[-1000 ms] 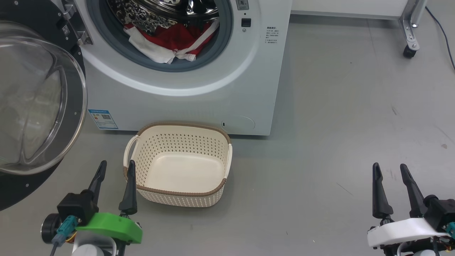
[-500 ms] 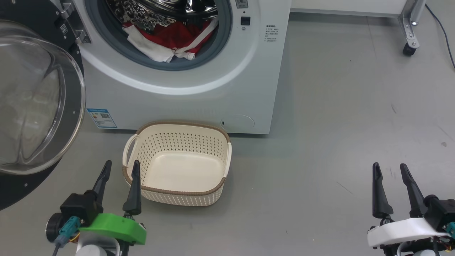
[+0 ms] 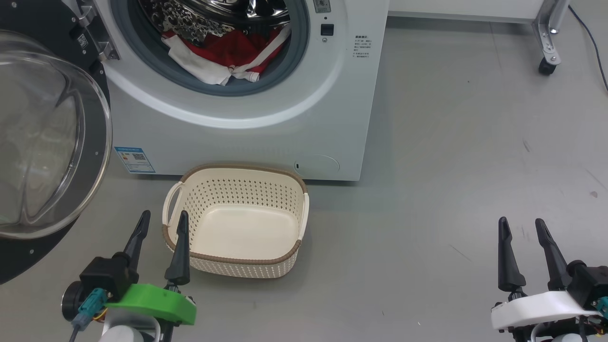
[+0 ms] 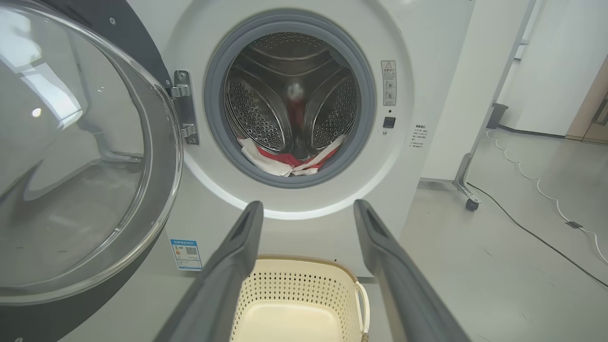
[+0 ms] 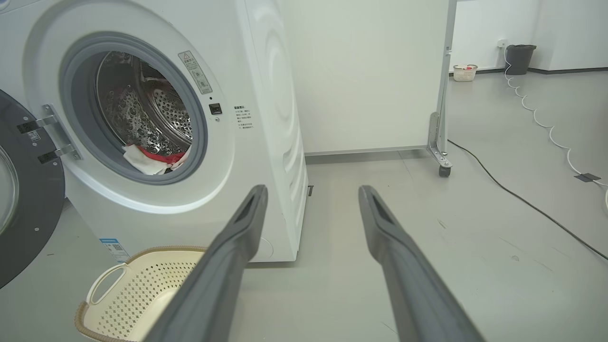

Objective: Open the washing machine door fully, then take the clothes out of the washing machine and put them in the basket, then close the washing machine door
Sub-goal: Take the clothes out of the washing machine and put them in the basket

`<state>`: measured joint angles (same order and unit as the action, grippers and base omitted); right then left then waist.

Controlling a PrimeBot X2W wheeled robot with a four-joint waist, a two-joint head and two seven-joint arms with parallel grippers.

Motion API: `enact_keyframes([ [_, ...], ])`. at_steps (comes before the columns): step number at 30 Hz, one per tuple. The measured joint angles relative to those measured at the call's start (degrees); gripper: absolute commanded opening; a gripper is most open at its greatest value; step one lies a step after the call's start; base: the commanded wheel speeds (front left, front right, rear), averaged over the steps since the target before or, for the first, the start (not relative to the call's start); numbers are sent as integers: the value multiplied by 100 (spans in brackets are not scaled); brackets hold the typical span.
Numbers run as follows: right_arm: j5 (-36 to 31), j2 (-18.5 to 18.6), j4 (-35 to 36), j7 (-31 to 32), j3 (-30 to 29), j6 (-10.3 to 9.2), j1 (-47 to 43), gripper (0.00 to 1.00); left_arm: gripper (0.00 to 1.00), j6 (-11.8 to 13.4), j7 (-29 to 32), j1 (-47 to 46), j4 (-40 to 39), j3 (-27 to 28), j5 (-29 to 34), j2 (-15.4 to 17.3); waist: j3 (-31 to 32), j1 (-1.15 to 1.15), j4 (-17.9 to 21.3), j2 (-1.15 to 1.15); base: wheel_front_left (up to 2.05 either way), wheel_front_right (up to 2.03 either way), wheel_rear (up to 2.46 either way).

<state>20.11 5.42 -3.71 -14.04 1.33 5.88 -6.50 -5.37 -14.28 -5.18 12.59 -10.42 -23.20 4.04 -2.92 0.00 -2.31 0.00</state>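
The white washing machine [image 3: 285, 118] stands at the top of the head view with its door [image 3: 42, 142] swung wide open to the left, glass bowl facing out. Red and white clothes [image 3: 223, 57] lie in the drum's mouth, partly draped over the grey seal; they also appear as clothes [image 4: 285, 164] and clothes [image 5: 152, 159]. The cream basket [image 3: 235, 259] sits empty on the floor in front of the machine. My left gripper [image 3: 162, 219] is open beside the basket's left handle. My right gripper [image 3: 521, 225] is open over bare floor at the lower right.
A white panel on a wheeled metal frame [image 3: 546, 42] stands to the machine's right. A black cable [image 5: 522, 199] and a white cable [image 5: 536, 114] run across the grey floor beyond it. A bin [image 5: 520, 57] and another small basket [image 5: 464, 72] sit far off.
My left gripper has shifted slightly right and forward toward the basket's left handle. The head view has drifted a little. The right gripper and the clothes have not moved.
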Motion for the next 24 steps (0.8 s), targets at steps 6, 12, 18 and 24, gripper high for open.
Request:
enact_keyframes([
  [6,-9,-2,-2,0,0,2,0,100,100,-5,-1,3,-7,-1,0,0,-3,0,-18,0,83,-83,0],
  [12,-9,-3,-5,0,1,3,0,100,100,-21,0,13,-9,-2,1,0,4,0,-46,0,103,-103,0],
  [18,-10,-8,-13,0,9,9,1,100,100,-48,0,18,-11,-2,10,0,14,0,-79,0,128,-128,0],
  [24,-10,-12,-29,0,11,10,2,100,100,-42,-1,26,32,-54,205,55,24,0,-107,0,144,-144,0],
])
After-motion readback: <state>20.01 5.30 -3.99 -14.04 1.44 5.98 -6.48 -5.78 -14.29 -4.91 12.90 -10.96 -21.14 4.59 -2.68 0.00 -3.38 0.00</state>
